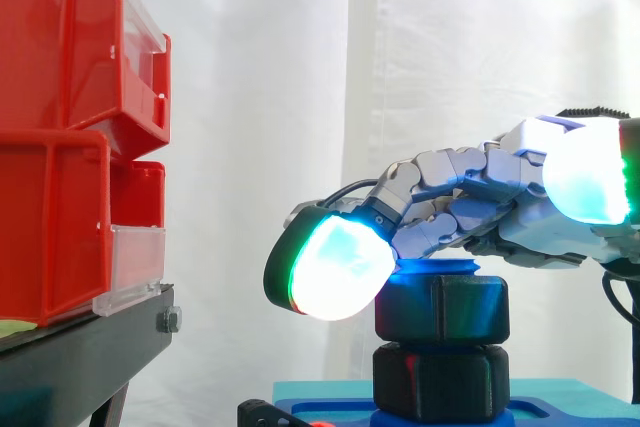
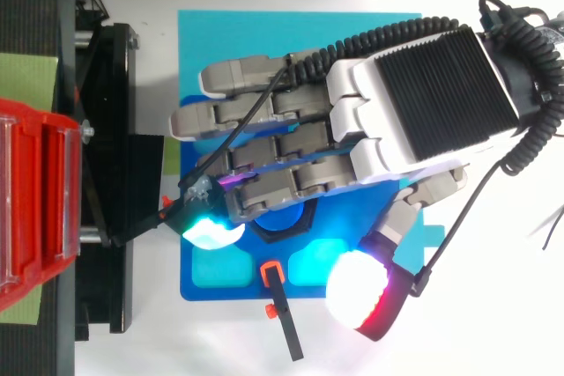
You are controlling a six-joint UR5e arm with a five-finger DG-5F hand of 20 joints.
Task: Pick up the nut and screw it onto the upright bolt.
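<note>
one hand (image 2: pixel 423 85), fingers straight and thumb apart, flat atop blue bolt (image 1: pixel 445 309) above black hex piece (image 1: pixel 440 382)

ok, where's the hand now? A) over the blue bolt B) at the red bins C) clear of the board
A: the hand lays its fingers over the top of the blue bolt, above the blue board, well apart from the red bins.

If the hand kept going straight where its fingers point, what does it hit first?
Probably the lower red bin: the hand points slightly upward at its near edge. Nothing else shows between, though depth is unclear.
</note>
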